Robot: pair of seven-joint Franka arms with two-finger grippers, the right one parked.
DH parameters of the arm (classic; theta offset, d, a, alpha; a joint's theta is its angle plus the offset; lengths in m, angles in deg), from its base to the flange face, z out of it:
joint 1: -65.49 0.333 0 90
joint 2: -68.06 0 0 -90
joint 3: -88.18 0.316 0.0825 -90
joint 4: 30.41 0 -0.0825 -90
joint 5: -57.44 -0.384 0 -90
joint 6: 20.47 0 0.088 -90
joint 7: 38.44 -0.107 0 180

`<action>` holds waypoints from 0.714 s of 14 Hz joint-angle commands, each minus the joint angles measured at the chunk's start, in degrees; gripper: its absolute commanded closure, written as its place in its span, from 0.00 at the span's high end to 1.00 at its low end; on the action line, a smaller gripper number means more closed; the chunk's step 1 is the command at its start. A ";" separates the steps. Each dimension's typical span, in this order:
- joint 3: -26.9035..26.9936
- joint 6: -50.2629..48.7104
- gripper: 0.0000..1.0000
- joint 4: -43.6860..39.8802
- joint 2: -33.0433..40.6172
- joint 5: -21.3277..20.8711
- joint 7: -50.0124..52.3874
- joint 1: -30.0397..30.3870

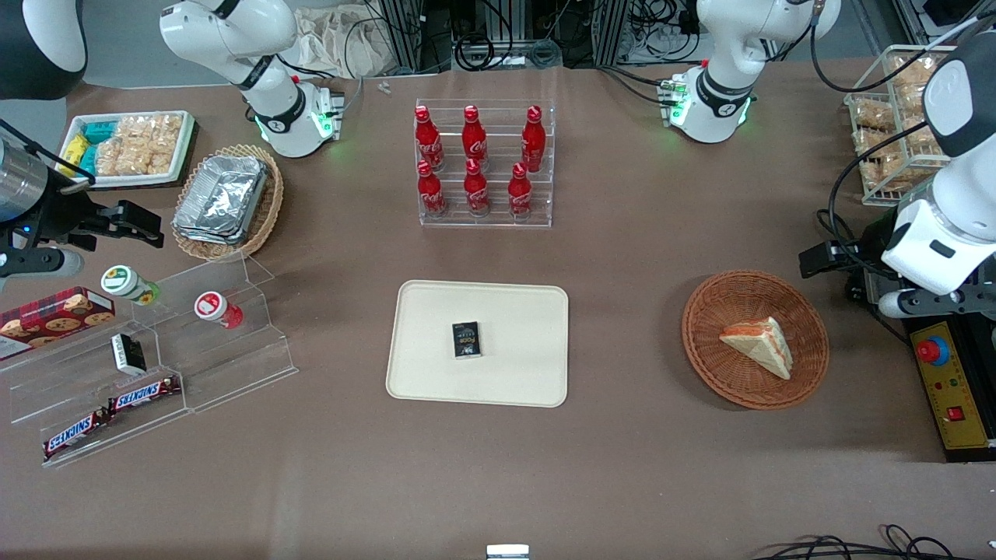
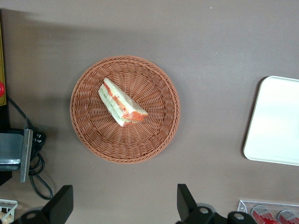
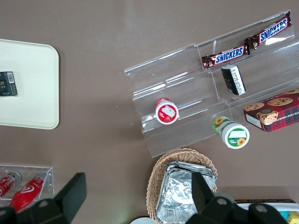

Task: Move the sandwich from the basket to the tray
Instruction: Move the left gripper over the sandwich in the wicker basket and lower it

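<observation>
Nearest the front camera, a broad strip of bare tabletop (image 1: 498,482) ran along the near edge, with just a small white object on it between that edge and the tray (image 1: 436,381). That cream tray lay flat around the middle of the tabletop, a small black box (image 1: 466,340) resting near its centre and bare tray surface open on every side of the box. Toward the working arm's end, at about the same depth, sat the round wicker basket (image 1: 708,342), well apart from the tray with open brown tabletop between them. Inside it lay the sandwich (image 1: 759,347), a wrapped wedge on its side, clear of the rim all round. In the wrist view the sandwich (image 2: 121,102) showed orange-pink and green layers, and the basket (image 2: 88,135) rim stood unobstructed. The gripper (image 2: 124,210) hung above the tabletop beside the basket, its two dark fingers (image 2: 187,201) spread wide apart and holding nothing. In the front view the left arm (image 1: 945,233) reached in over the table edge at its own end, just beside the basket. Farther off, a clear rack of red bottles (image 1: 482,163) stood toward the far edge.
</observation>
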 commanded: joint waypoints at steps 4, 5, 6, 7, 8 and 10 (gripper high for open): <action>0.06 -1.62 1.00 -2.08 -1.39 -0.42 -0.12 0.19; 0.06 -1.54 1.00 -2.17 -2.27 -0.51 -0.03 0.19; 0.14 -1.54 1.00 -2.08 -3.23 -0.60 -0.20 0.28; 0.15 -1.45 1.00 -1.47 -3.76 -0.60 -0.55 0.36; 0.67 -1.01 1.00 -1.20 -4.12 -0.34 -0.38 0.28; 1.55 0.04 1.00 0.02 -5.25 0.37 0.32 0.28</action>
